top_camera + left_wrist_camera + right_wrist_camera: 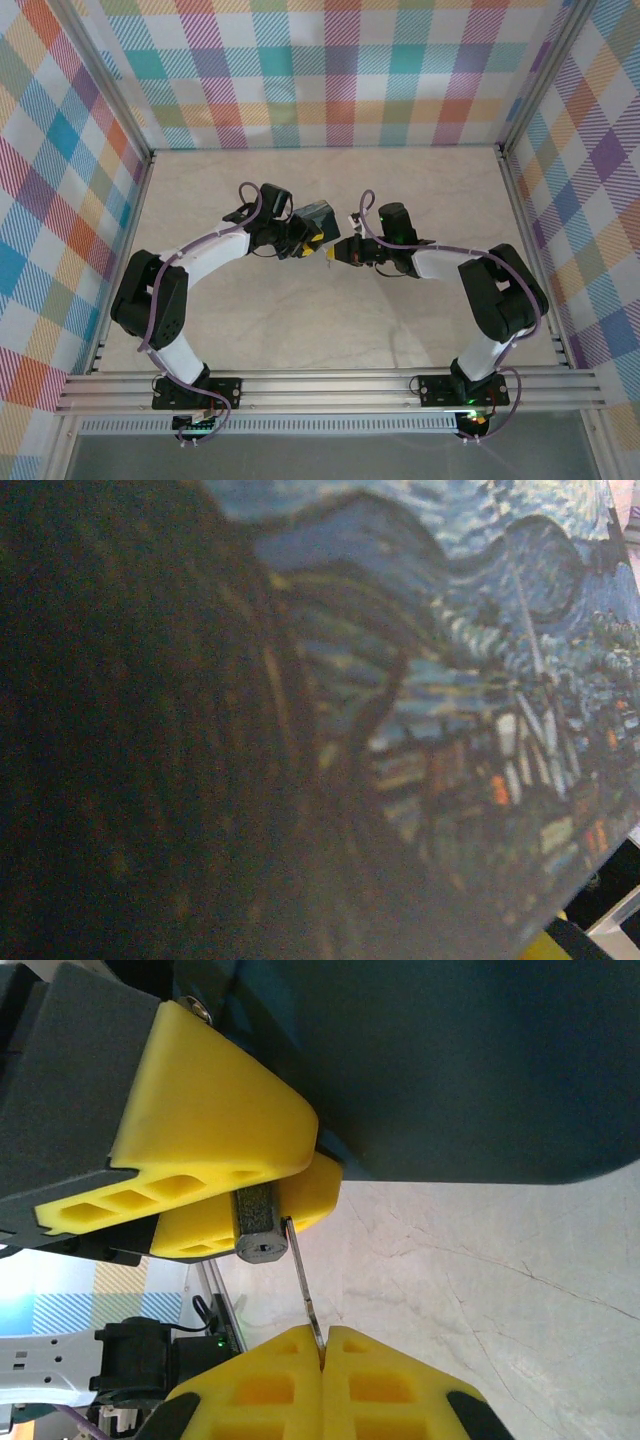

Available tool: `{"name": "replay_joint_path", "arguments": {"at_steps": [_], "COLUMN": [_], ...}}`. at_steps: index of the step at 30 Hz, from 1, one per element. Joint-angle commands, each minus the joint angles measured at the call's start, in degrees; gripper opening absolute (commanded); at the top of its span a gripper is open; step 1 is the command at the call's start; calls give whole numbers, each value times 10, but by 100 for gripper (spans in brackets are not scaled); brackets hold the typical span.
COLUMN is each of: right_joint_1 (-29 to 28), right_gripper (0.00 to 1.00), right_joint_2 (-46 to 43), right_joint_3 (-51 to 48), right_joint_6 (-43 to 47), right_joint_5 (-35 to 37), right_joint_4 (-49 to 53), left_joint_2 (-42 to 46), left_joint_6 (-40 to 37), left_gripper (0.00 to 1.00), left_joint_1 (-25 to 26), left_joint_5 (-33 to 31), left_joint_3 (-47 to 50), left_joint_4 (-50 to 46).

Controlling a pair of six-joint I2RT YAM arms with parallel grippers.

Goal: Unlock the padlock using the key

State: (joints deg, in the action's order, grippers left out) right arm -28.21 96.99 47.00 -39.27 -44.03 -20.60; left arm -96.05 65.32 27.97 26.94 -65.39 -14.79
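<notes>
Our right fingers (pixel 270 1380) are pinching shut on the key (pixel 303 1285), its blade running up and slightly left toward the padlock (pixel 258 1228). Its tip is sitting just beside the padlock's lower face, seemingly right of the keyway. We are clamping that padlock in the left gripper (pixel 318 1167), its body pointing down along the key, beside the swirl-painted box (pixel 450 680).

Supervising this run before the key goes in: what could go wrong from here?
The key is pinched only at its end by the right fingers, so it might pivot or slip. Its tip meets the padlock at the edge of its end face, so it may miss the keyhole.
</notes>
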Motion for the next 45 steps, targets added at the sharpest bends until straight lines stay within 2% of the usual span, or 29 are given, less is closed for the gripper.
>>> {"name": "replay_joint_path", "arguments": {"at_steps": [1, 5, 11, 15, 18, 22, 24, 27, 36, 39, 45], "right_joint_1": [-5, -3, 1, -1, -6, -23, -28, -27, -18, -12, -11], "right_gripper": [0, 0, 0, 0, 3, 12, 19, 25, 40, 41, 37], "right_joint_2": [0, 7, 17, 15, 13, 11, 2, -20, -111, -134, -139], "right_joint_3": [18, 20, 21, 33, 43, 62, 63, 47, 28, 22, -1], "right_joint_6": [-10, -30, -105, -122, -147, -187, -187, -178, -53, -25, -9], "right_joint_5": [-22, -25, -39, -37, -35, -26, -18, -5, 66, 81, 69], "right_joint_4": [-27, -33, -103, -109, -140, -182, -171, -139, 78, 122, 121], "left_joint_2": [25, 31, 41, 37, 25, 12, 17, 39, 75, 78, 82], "left_joint_6": [-7, -32, -103, -113, -89, 14, 55, 79, 62, 61, 41], "left_gripper": [3, 2, 0, 0, 0, 0, 0, 0, 0, 0, 0], "left_joint_1": [-2, 0, 2, 13, 29, 32, 28, 15, -22, -26, -27], "left_joint_5": [16, 24, 47, 64, 59, 66, 59, 37, 9, 6, -9], "left_joint_3": [3, 2, -4, -5, -6, 41, 61, 71, 58, 59, 50], "left_joint_4": [31, 36, 22, 21, 18, 96, 128, 123, 60, 56, 32]}}
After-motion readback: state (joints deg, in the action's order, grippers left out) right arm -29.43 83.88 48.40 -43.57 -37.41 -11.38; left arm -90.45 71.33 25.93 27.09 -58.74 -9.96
